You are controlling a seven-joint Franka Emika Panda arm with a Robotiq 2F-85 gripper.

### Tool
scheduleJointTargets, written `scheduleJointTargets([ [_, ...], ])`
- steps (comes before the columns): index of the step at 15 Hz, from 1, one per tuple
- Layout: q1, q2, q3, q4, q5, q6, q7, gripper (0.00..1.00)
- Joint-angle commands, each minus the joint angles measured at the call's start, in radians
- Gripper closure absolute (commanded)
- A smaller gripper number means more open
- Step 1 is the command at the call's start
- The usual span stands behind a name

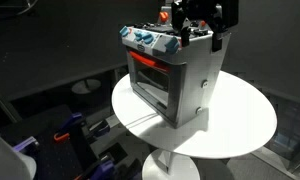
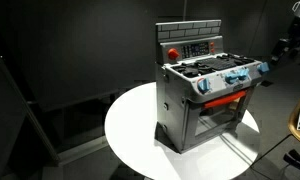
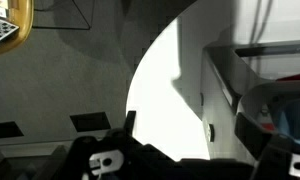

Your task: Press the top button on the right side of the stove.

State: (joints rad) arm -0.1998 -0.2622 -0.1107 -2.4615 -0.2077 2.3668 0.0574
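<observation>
The robot's single black tool (image 1: 200,36) hung beside the upper part of the one stove (image 1: 170,75). How far its jaws stood apart could not be told, and it was seen holding nothing. In an exterior view the tool (image 2: 285,48) appeared at the frame's edge, level with the stove top and apart from it, touching nothing.

The grey-silver stove (image 2: 202,98) stood upright on one round white worktop (image 2: 130,135), its light grey back panel (image 2: 190,40) rising behind the cooktop. One red-orange door handle showed on its front. At least three blue-white knobs (image 2: 230,78) ran along the top front edge, and one round red knob and two small red buttons showed on the back panel.

In the wrist view, dark parts of the tool filled the lower edge over the worktop (image 3: 160,100), with the stove's grey body (image 3: 260,70) at the side and one yellow-rimmed object (image 3: 12,25) in the corner.
</observation>
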Motion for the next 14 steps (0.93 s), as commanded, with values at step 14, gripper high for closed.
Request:
scheduleJointTargets([
  [14,0.048,0.011,0.006,0.109,0.072,-0.009,0.004,0.0],
])
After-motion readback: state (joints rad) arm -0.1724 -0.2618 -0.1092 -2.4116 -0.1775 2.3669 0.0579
